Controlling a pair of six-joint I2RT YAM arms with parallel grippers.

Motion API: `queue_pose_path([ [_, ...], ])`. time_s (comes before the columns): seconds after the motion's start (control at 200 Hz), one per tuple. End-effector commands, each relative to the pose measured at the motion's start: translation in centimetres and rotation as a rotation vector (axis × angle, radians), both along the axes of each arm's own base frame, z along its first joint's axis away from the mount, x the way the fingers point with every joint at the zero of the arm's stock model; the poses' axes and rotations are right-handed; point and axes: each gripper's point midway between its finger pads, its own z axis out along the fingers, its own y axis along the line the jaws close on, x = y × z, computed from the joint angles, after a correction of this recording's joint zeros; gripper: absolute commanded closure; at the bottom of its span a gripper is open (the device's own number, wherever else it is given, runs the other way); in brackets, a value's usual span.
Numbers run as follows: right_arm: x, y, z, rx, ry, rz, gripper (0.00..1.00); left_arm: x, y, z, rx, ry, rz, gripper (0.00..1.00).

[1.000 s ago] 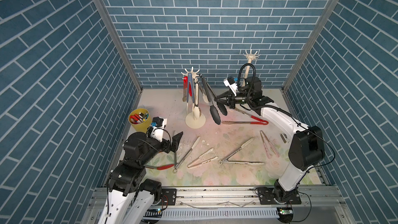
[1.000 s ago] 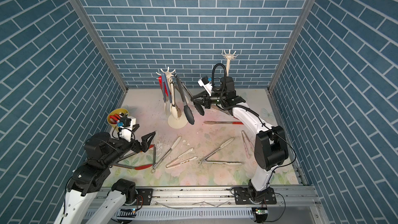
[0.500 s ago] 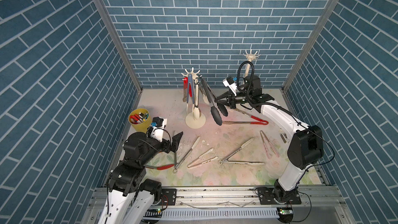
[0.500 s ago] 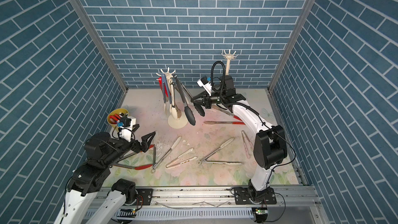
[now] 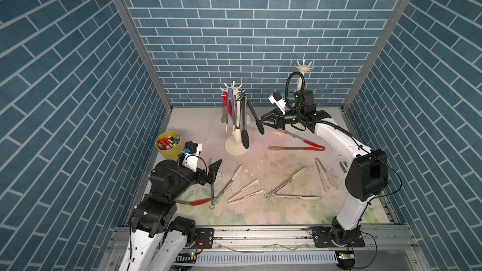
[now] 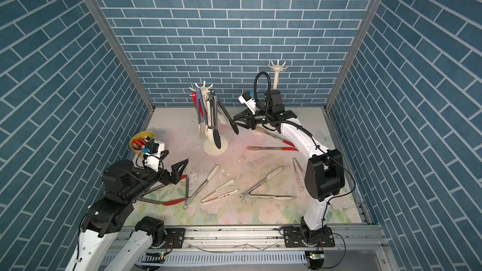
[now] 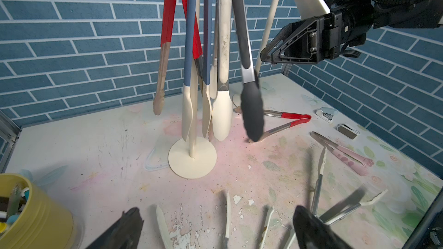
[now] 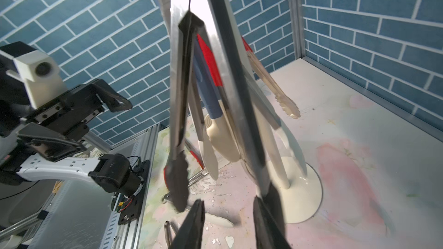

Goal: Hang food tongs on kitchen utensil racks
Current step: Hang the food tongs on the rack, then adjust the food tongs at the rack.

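Right gripper (image 5: 262, 123) holding jaws parted, fingertips right at the tip of the splayed arm of black-tipped tongs (image 5: 245, 136) — contact unclear, no clamping showing. Wrist pointing sideways at near rack (image 5: 236, 149), forearm sloping down to elbow by table's right edge. Tongs hanging from rack's hooks among red, blue and cream pairs. Second rack (image 5: 303, 67) standing behind arm. Left gripper (image 5: 214, 172) hovering wide open over loose tongs (image 5: 229, 183) lying on floral mat (image 5: 260, 212) — arm folding close above its base.

A lab test cell dressed as a kitchen: printed blue-brick panels (image 5: 234, 22) on three sides, aluminium rail (image 5: 260, 235) along the bottom edge, floral tabletop (image 5: 260, 212) at centre.
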Motion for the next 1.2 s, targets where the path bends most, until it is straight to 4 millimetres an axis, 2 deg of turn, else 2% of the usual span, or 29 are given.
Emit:
queue_pose_path([
  [0.0,1.6,-0.7,0.6,-0.042,-0.075,-0.09,0.55,-0.1,-0.4,-0.4,0.001,0.011,-0.023,0.01],
  [0.295,1.8,-2.5,1.4,-0.078,-0.153,-0.226,0.4,0.0,-0.5,-0.4,-0.003,0.018,-0.023,0.01],
  [0.49,0.7,-3.9,1.8,-0.078,-0.196,-0.292,0.33,0.7,-0.8,0.1,-0.03,0.07,-0.014,0.01],
  [0.595,-0.1,-4.9,1.9,-0.08,-0.214,-0.331,0.28,1.4,-1.2,0.9,-0.059,0.075,-0.018,0.01],
  [0.705,-1.4,-5.6,1.7,-0.082,-0.215,-0.339,0.27,2.0,-1.6,2.8,-0.092,0.037,-0.024,0.01],
  [0.72,-1.6,-5.7,1.6,-0.083,-0.213,-0.337,0.26,2.6,-1.7,2.6,-0.088,0.051,-0.022,0.01],
  [0.84,-2.9,-6.5,1.4,-0.089,-0.212,-0.352,0.26,4.0,-2.1,4.7,-0.099,0.014,-0.022,0.01],
  [1.02,-4.5,-7.0,0.2,-0.089,-0.17,-0.338,0.27,6.6,-3.0,8.9,-0.118,-0.072,-0.037,0.04],
  [1.195,-5.1,-7.2,-0.3,-0.091,-0.148,-0.343,0.27,9.9,-3.8,11.5,-0.128,-0.111,-0.035,0.14],
])
